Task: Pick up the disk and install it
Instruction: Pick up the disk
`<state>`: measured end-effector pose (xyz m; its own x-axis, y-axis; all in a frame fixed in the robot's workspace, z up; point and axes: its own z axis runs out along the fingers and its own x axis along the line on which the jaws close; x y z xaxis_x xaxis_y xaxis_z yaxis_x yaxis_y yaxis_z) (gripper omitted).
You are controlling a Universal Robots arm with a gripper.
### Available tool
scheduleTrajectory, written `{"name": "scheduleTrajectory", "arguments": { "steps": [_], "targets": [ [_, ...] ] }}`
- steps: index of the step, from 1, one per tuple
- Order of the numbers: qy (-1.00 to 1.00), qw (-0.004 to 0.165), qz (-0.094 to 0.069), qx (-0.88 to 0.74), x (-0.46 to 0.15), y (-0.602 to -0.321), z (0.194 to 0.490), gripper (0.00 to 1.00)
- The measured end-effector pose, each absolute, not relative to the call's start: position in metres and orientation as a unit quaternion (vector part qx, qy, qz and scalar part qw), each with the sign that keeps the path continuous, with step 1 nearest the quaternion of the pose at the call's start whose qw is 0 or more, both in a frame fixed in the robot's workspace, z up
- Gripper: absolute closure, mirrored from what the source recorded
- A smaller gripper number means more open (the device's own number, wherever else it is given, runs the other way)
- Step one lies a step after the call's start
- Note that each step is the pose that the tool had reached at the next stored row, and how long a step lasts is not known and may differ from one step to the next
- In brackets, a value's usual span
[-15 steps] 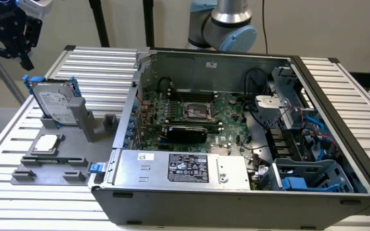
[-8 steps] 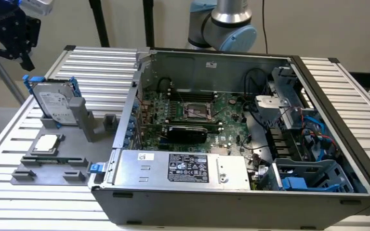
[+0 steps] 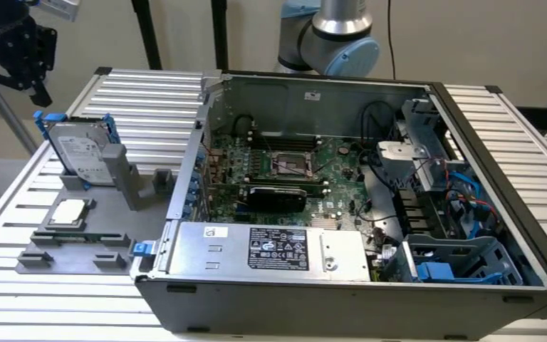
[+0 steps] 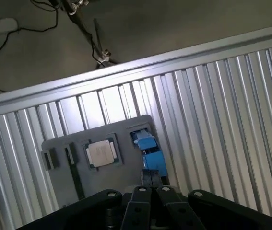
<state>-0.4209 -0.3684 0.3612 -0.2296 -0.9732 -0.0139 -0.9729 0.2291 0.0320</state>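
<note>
The disk is held upright on its edge in a slot of the grey fixture plate, which lies on the ribbed metal worktop at the exterior view's left of the open computer case. The disk's white label is turned outward, and its blue carrier is seen along both side edges. A small square CPU chip is seated flat on the same plate, just beside the disk. The end effector is positioned above the disk and apart from it, with nothing gripped. In the wrist view, the end effector is seen with its fingers brought together, narrow and empty, over the blue top edge of the disk. Inside the case, a silver box with a black label is mounted along the near wall.
</note>
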Motion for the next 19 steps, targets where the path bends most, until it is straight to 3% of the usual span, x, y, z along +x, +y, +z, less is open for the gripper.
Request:
{"name": "scheduleTrajectory", "arguments": {
  "steps": [19],
  "targets": [
    [-0.737,-0.006,-0.008,0.676,-0.421,-0.357,0.354,1.0]
  ]
}}
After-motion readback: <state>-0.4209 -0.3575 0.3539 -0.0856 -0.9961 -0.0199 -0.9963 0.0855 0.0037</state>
